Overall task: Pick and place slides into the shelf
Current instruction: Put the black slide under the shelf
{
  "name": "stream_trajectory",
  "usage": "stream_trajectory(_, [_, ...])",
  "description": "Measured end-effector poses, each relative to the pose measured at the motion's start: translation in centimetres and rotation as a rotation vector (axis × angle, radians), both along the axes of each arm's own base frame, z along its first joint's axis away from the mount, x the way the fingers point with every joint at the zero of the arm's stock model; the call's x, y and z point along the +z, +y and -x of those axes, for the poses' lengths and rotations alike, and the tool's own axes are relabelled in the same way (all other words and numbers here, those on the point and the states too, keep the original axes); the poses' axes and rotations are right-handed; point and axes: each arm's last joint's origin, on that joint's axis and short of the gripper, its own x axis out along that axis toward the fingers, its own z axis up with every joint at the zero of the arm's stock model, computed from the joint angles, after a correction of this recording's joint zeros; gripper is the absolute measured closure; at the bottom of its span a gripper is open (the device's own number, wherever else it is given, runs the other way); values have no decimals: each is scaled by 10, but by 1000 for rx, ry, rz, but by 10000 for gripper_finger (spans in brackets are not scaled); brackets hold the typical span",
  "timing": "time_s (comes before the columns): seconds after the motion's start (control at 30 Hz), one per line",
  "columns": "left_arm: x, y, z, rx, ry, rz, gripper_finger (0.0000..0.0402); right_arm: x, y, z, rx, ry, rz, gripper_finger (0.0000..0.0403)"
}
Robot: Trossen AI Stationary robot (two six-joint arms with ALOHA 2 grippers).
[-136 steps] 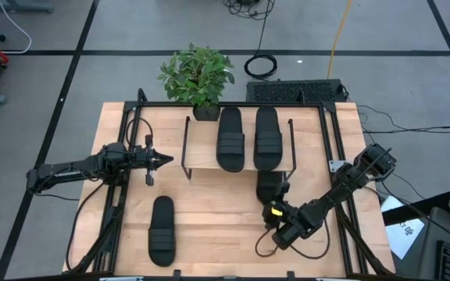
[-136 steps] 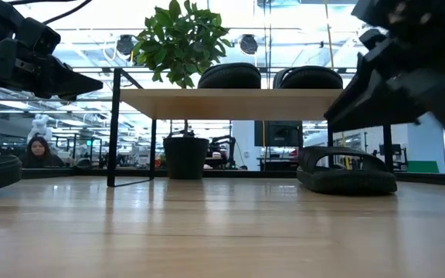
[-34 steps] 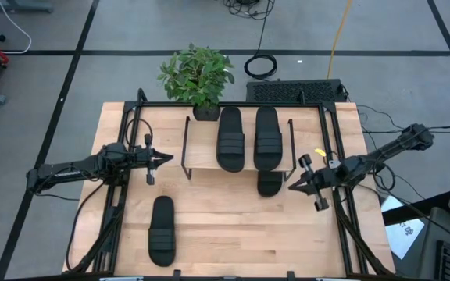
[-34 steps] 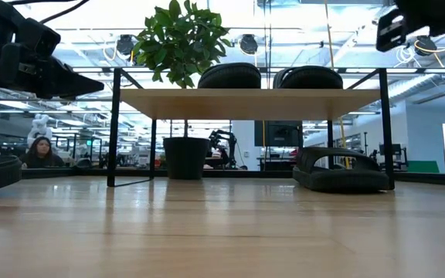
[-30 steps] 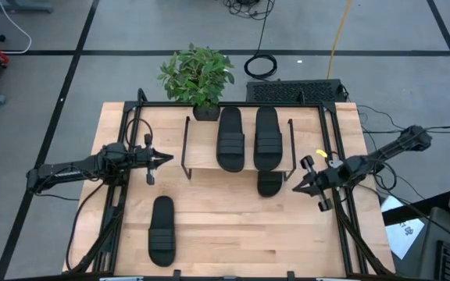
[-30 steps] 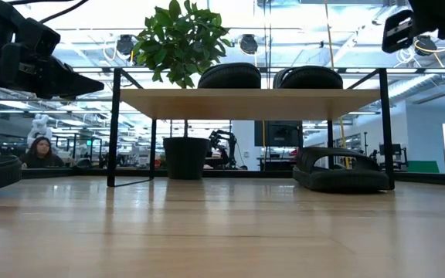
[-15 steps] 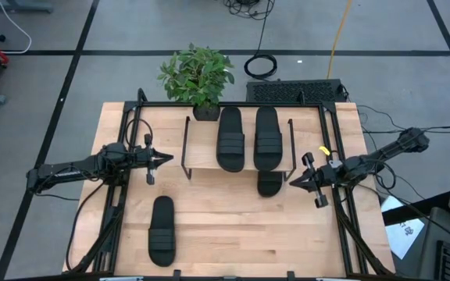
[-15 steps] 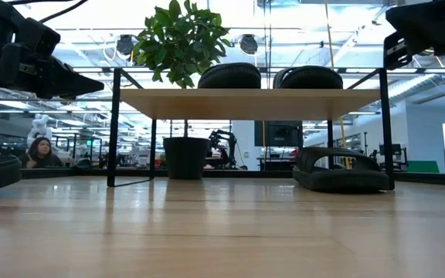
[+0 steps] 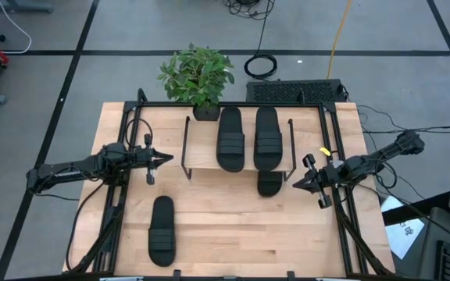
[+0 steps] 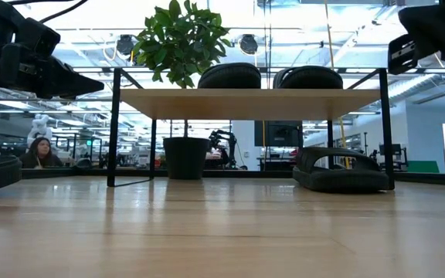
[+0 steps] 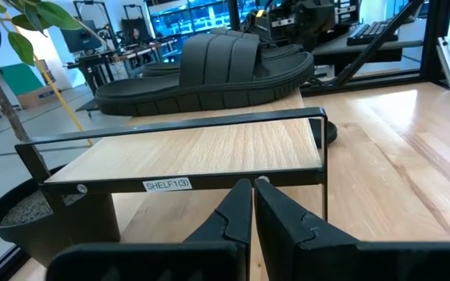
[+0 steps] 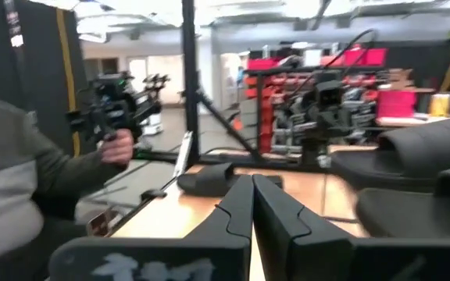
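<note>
The large light wooden table with black rails fills the middle of the high view. At its 12 o'clock edge stands the small low shelf with a light wood top board and thin black wire legs. Just beyond the shelf, at about 11 o'clock, a leafy green plant in a dark pot sits at the table's far edge.

Two black slide sandals with ribbed straps lie side by side on the shelf's top board, toward its 3 o'clock half. A third black slide rests on the table under the shelf's 3 o'clock end, its near end poking out from beneath the board. A fourth black slide lies alone on the table at about 7 o'clock, well apart from the shelf.

The left gripper hangs at 9 o'clock, near the shelf's end, fingers pressed together and empty. The right gripper hangs at 3 o'clock, near the shelf's other end, fingers also together, holding nothing.
</note>
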Motion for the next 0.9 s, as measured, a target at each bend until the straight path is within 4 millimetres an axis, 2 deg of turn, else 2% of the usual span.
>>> stream_trajectory(0.23, [-1, 1, 0, 29, 28, -113, 378, -6, 2, 0, 49, 42, 60, 403])
stream_trajectory(0.37, [-1, 1, 0, 45, 17, -53, 378, -3, 2, 0, 43, 10, 66, 403])
stream_trajectory(0.5, [3, -1, 0, -30, -33, 23, 378, 2, 1, 1, 27, -62, 128, 403])
stream_trajectory(0.67, [17, -5, 0, -171, -180, 58, 378, 6, 1, 1, 1, -125, 216, 403])
stream_trajectory(0.9, [20, -16, -1, -213, -204, -18, 378, 9, -2, 1, -81, -146, 224, 403])
